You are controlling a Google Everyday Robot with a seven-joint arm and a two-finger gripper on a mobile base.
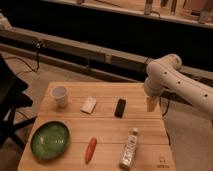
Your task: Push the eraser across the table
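The eraser (pixel 120 107), a small flat black block, lies on the light wooden table (pixel 107 129), right of centre near the far half. The white arm reaches in from the right. Its gripper (pixel 151 104) hangs over the table's right edge, to the right of the eraser and apart from it. A flat white rectangular piece (pixel 89 104) lies left of the eraser.
A white cup (pixel 60 95) stands at the far left. A green plate (pixel 50 139) sits at the front left. An orange carrot (pixel 90 149) lies near the front. A bottle (pixel 130 148) lies at the front right. A dark chair (pixel 10 107) stands left of the table.
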